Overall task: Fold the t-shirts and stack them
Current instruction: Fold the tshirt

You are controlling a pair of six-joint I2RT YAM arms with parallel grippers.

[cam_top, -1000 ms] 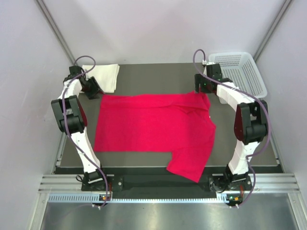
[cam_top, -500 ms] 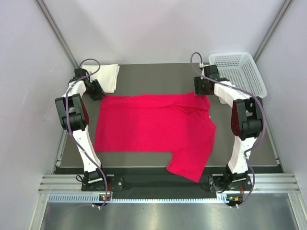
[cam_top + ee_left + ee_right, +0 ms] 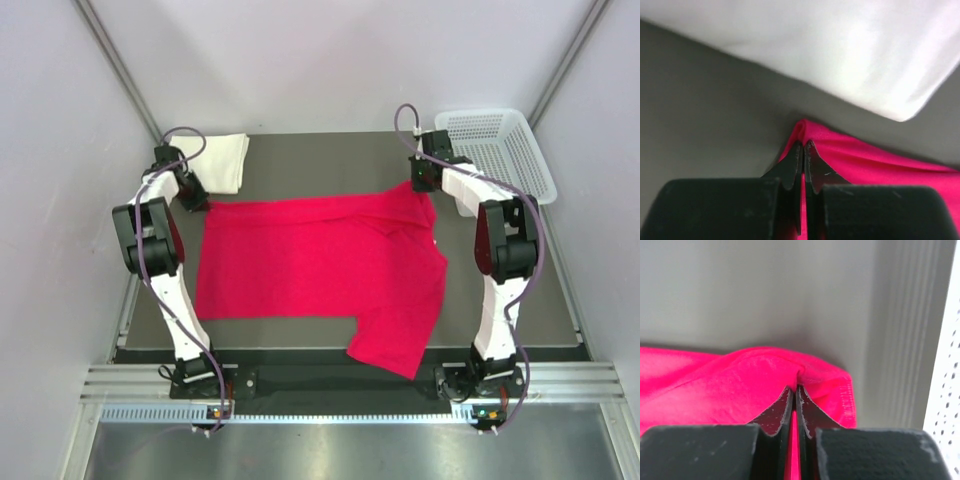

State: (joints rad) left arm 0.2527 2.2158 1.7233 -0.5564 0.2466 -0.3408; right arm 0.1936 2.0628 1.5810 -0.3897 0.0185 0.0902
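At the far left corner of the red t-shirt (image 3: 865, 165), the left gripper (image 3: 803, 145) has just closed from half-spread to pressed together, pinching the hem; the right gripper (image 3: 794, 388) has likewise shut on the far right corner; with both corners held, the fold toward the near edge can probably begin; one sleeve laps over the tabletop's (image 3: 330, 160) near edge; the folded cream-white t-shirt (image 3: 218, 162) crowds the left grip; the basket (image 3: 505, 150) sits far right.

One red t-shirt (image 3: 310, 262), one cream-white t-shirt (image 3: 224, 160), one mesh basket (image 3: 478, 114), two arms (image 3: 148, 240) (image 3: 505, 245)
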